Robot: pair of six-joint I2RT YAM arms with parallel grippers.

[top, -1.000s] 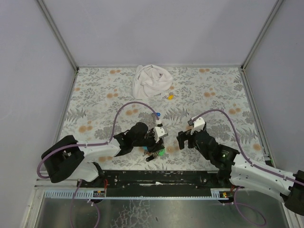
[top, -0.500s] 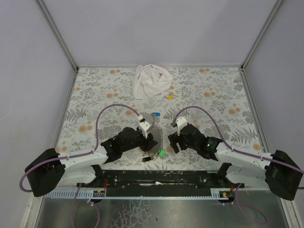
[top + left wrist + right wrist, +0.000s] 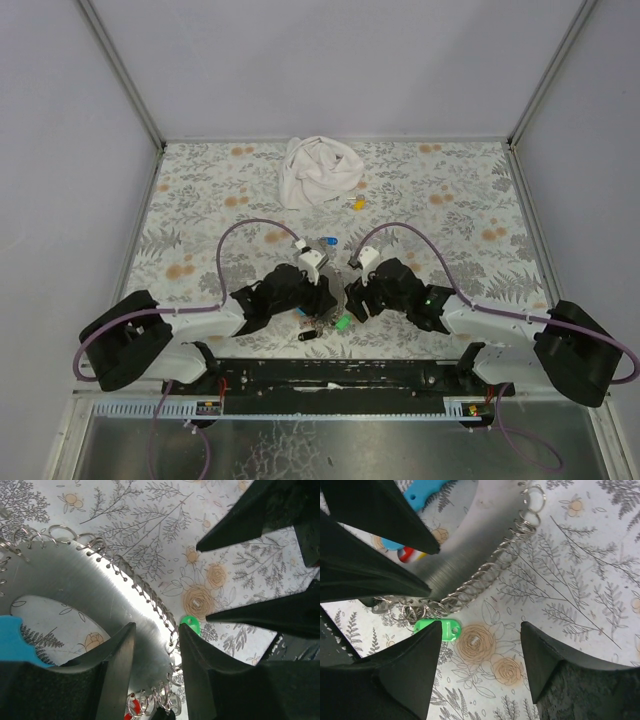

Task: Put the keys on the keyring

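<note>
My left gripper point(image 3: 322, 290) point(image 3: 156, 630) is closing on a flat silver metal ring plate point(image 3: 75, 595), its outer edge lined with several small wire rings. This keyring plate also shows in the right wrist view point(image 3: 465, 550). A green plastic key head point(image 3: 438, 630) point(image 3: 190, 624) point(image 3: 341, 323) lies on the cloth by the ring edge. My right gripper point(image 3: 350, 297) point(image 3: 481, 630) is open and empty, facing the left one, its left fingertip beside the green head. A blue-capped key point(image 3: 328, 242) lies apart, farther back. A blue piece point(image 3: 422, 490) and a red tag point(image 3: 410, 555) hang by the plate.
A crumpled white cloth point(image 3: 318, 170) lies at the back with a small yellow item point(image 3: 357, 203) beside it. A small black piece point(image 3: 310, 335) lies near the front edge. The flowered table cover point(image 3: 450, 200) is walled on three sides.
My right gripper has moved left, close to the left gripper. The left gripper has shifted slightly left.
</note>
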